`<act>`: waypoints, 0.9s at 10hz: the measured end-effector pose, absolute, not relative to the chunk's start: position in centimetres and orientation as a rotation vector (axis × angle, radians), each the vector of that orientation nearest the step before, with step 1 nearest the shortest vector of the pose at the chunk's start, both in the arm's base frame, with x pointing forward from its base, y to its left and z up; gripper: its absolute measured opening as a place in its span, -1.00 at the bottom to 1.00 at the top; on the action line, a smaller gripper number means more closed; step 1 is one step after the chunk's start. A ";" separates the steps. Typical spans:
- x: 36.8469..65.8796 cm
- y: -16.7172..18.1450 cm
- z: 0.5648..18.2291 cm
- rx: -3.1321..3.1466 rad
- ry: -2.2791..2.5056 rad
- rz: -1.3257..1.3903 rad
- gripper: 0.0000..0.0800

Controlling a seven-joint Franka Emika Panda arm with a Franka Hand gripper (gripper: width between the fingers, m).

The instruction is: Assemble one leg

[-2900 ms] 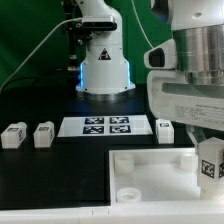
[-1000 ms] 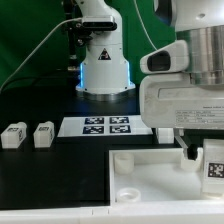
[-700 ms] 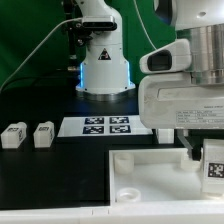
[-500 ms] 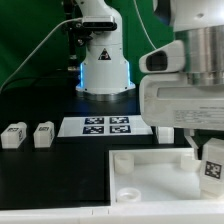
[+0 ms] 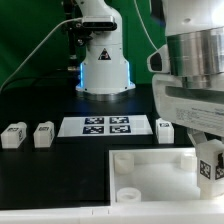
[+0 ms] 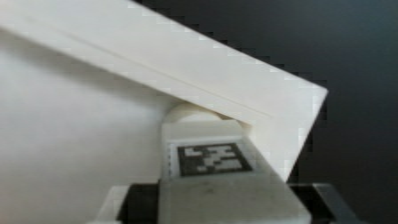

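Observation:
My gripper [image 5: 207, 158] is shut on a leg [image 5: 209, 167], a small white post with a black-and-white tag. It holds the leg upright at the exterior view's right, over the near right corner of the large white tray-like piece [image 5: 150, 172]. In the wrist view the leg [image 6: 214, 155] sits between my two fingers [image 6: 135, 202], and my gripper [image 6: 217, 203] has its far end at the tray's corner socket [image 6: 199, 116]. I cannot tell whether the end is in the socket. Three more legs lie on the table [image 5: 12, 134], [image 5: 43, 133], [image 5: 165, 127].
The marker board [image 5: 105, 126] lies between the loose legs, behind the tray-like piece. The robot's white base [image 5: 104, 62] stands behind the board. The tray piece shows another round socket [image 5: 122, 161] at its far left corner.
My hand has turned about its own axis with the leg in it. The leg stays over the tray piece's right corner, barely shifted. The loose legs have not moved.

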State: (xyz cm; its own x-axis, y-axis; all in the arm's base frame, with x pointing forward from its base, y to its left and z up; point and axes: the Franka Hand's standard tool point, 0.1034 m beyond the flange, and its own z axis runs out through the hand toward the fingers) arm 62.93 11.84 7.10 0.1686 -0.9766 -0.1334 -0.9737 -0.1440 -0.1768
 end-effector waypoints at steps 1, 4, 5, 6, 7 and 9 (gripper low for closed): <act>62.9 11.9 7.0 -2.029 2.058 0.017 -0.25; 62.9 12.1 7.0 -1.855 2.174 0.015 -0.23; 62.8 12.1 6.9 -1.876 2.159 0.011 -0.23; 62.8 12.1 6.9 -1.964 2.082 -0.005 0.26; 62.7 12.2 6.9 -2.140 1.928 -0.029 0.26; 63.1 12.4 7.3 -2.468 1.572 -0.085 0.60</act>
